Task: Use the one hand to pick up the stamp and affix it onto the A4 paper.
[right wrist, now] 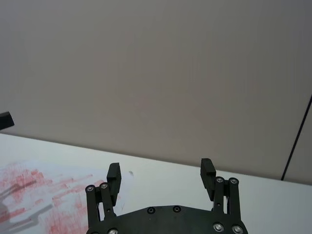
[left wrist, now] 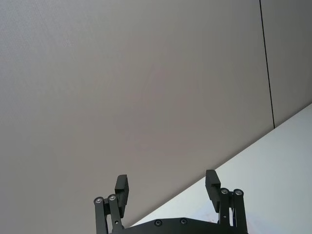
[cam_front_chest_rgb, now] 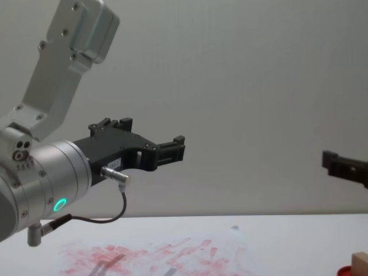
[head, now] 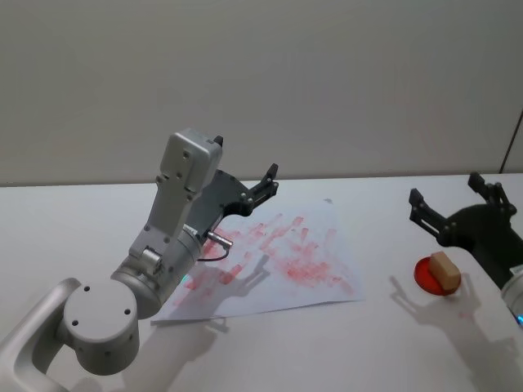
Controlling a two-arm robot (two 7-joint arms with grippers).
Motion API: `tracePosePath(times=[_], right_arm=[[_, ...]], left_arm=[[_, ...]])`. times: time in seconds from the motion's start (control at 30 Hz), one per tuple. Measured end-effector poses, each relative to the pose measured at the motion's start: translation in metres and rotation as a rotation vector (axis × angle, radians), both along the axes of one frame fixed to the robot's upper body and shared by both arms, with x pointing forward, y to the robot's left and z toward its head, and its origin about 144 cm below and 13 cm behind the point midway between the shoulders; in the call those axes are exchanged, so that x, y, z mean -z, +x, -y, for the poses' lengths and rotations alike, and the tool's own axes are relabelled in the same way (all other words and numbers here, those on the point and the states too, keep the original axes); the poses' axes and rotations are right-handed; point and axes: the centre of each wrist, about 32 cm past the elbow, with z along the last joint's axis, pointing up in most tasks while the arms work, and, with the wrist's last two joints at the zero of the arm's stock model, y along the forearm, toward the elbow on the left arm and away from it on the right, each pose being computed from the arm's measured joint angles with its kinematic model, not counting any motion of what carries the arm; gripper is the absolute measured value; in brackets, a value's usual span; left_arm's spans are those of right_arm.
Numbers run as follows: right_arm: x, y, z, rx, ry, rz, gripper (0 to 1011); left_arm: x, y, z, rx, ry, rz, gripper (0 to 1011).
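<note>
From where I sit, the pick-up has not begun. The stamp (head: 446, 270) lies on the red pad (head: 424, 278) at the right side of the bench (head: 73, 220), free of any grip. My right pincer (head: 445, 189) hangs in the air just behind and above it, released, its 2 fingers spread wide with nothing between them. The left pincer (head: 268, 181) is also released and empty, raised over the far left part of the A4 paper (head: 319, 286) and pointing toward the wall. I judge it is not the working arm here. The paper lies flat in the middle of the bench, well apart from the stamp, and already carries a dense smear of red imprints, too overlapped for me to count. Everything in this round is left to do: lower onto the stamp, close on it, carry it across to the sheet and press it down. By my count there are 1 stamp, 1 red pad, 1 sheet of paper and 2 pincers, both unloaded. The chest view catches the stamp's top corner at the lower right edge.
</note>
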Motion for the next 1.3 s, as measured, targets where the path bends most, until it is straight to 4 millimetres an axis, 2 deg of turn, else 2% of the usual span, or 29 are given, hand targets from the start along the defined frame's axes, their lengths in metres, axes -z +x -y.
tracePosePath(times=[0.37, 0.6, 0.9, 1.3], right_arm=[[0.004, -0.022, 0.014, 0.072, -0.027, -0.12, 1001], [0.008, -0.029, 0.02, 0.105, -0.052, -0.189, 1001], [0.014, -0.025, 0.021, 0.104, -0.076, -0.253, 1001], [0.024, -0.008, 0.016, 0.079, -0.116, -0.338, 1001]], left_arm=[[0.0, 0.0, 0.0, 0.0, 0.0, 0.0, 1001], [0.0, 0.0, 0.0, 0.0, 0.0, 0.0, 1001], [0.0, 0.0, 0.0, 0.0, 0.0, 0.0, 1001], [0.0, 0.0, 0.0, 0.0, 0.0, 0.0, 1001]])
